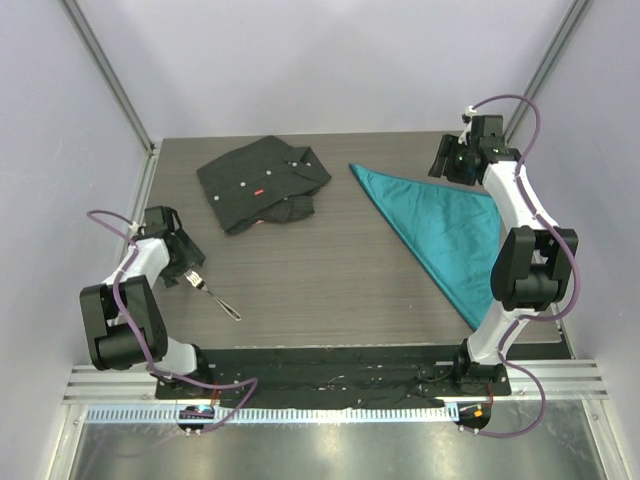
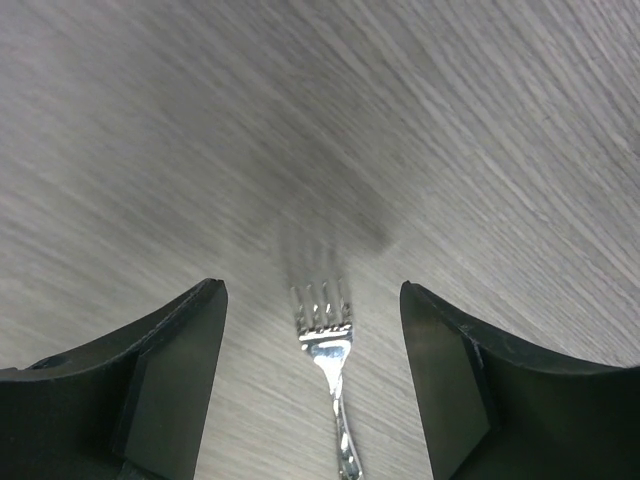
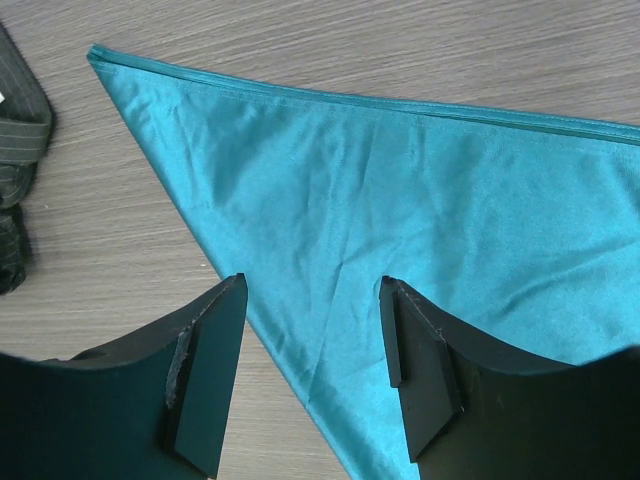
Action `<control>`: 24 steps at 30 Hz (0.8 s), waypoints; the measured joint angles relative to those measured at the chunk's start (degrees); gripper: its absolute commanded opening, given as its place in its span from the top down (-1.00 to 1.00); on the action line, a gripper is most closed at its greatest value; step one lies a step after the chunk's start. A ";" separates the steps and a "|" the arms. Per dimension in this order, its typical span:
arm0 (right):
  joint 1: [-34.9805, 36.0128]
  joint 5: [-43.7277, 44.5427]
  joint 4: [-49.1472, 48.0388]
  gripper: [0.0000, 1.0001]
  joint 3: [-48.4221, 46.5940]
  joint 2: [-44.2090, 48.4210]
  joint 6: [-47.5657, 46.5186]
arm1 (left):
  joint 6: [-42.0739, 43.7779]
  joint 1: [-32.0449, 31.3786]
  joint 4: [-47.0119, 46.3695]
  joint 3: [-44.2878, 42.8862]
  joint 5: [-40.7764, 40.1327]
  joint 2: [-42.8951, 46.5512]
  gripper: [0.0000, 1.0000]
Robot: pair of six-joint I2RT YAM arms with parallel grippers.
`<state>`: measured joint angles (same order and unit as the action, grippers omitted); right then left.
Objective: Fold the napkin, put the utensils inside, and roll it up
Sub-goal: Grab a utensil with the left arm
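Observation:
The teal napkin (image 1: 440,225) lies folded into a triangle on the right half of the table, one point toward the back centre. My right gripper (image 1: 450,160) hovers over its back edge, open, with cloth and a patch of bare wood showing between the fingers (image 3: 210,360). A small silver fork (image 1: 218,298) lies on the bare wood at the front left. My left gripper (image 1: 190,272) is down at the fork's head, open. In the left wrist view the tines (image 2: 322,305) sit midway between the two fingers, with a gap on each side.
A black buttoned shirt (image 1: 262,182) with a small red tag lies crumpled at the back centre-left; its edge shows in the right wrist view (image 3: 20,130). Pale walls and metal posts close in the table's sides and back.

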<state>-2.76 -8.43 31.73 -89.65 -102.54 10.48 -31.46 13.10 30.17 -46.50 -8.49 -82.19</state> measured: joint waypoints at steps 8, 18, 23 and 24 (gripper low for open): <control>0.46 -0.94 -0.04 -0.26 0.02 0.00 -0.02 | 0.63 0.11 -1.84 -1.01 2.54 -5.09 -0.20; 1.22 -1.70 -0.02 -0.27 0.02 0.02 -0.02 | 1.62 0.15 -2.03 -1.90 3.17 -6.03 0.14; 1.97 -1.81 -0.02 -0.27 0.02 0.02 -0.02 | 1.86 0.15 -1.44 -1.90 3.39 -6.05 0.43; 2.10 -1.81 -0.02 -0.27 0.02 0.02 -0.04 | 1.84 0.15 -1.22 -1.90 3.52 -6.05 0.48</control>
<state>-0.67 -10.24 31.70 -89.62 -102.52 10.44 -29.63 13.26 28.95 -48.40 -4.97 -88.25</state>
